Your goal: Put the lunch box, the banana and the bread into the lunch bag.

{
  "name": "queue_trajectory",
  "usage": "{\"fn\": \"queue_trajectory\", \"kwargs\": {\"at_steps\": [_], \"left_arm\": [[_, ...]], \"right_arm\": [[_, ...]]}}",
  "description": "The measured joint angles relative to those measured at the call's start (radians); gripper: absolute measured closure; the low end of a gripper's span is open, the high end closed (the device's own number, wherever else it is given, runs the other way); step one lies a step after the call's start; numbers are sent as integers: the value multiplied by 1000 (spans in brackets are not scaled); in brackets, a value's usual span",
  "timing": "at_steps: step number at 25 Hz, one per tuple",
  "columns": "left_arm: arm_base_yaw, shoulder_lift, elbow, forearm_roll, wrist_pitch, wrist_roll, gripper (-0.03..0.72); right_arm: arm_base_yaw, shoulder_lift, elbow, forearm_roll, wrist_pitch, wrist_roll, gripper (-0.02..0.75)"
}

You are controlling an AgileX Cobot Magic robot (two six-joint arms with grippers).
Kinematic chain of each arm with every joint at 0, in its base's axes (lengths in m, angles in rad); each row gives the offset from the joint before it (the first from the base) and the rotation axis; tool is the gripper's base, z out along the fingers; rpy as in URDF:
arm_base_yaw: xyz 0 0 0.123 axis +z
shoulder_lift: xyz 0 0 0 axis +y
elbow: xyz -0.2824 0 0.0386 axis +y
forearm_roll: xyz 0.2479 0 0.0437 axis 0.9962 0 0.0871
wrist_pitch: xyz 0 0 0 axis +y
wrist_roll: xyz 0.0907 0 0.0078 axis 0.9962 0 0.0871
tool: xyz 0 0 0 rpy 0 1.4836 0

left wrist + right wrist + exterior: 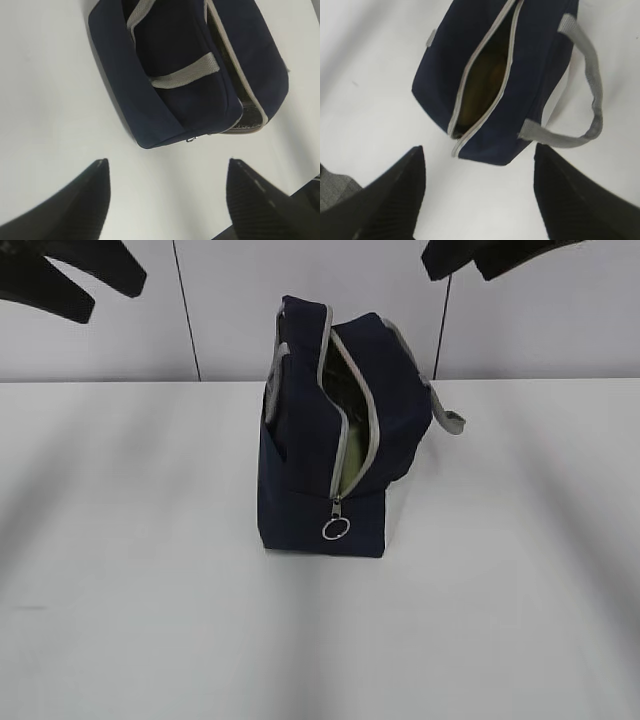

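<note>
The navy lunch bag (300, 470) stands upright in the middle of the white table, its grey zipper open along the top and down the front to the metal ring pull (336, 529). Through the opening I see something olive-green to yellow-brown (487, 82), but I cannot tell what it is. No lunch box, banana or bread shows on the table. My left gripper (118, 298) hangs high at the back left, open and empty (167, 165). My right gripper (458, 272) hangs high at the back right, open and empty (479, 147). Both are well above the bag (175, 50).
The white table (120, 590) reaches back to a pale wall with dark vertical seams. A grey strap handle (592, 85) sticks out from the bag's right side. Soft shadows of the arms lie across the table on both sides.
</note>
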State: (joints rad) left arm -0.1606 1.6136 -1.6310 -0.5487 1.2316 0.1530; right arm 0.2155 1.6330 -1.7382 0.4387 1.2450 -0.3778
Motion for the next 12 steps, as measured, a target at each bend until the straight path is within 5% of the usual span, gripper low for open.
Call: {"fn": "queue_trajectory", "kwargs": {"at_steps": [6, 12], "left_arm": [[-53, -122, 33, 33, 10, -6, 174], [-58, -188, 141, 66, 19, -8, 185]], "right_arm": [[4, -176, 250, 21, -43, -8, 217], [4, -412, 623, 181, -330, -174, 217]]}}
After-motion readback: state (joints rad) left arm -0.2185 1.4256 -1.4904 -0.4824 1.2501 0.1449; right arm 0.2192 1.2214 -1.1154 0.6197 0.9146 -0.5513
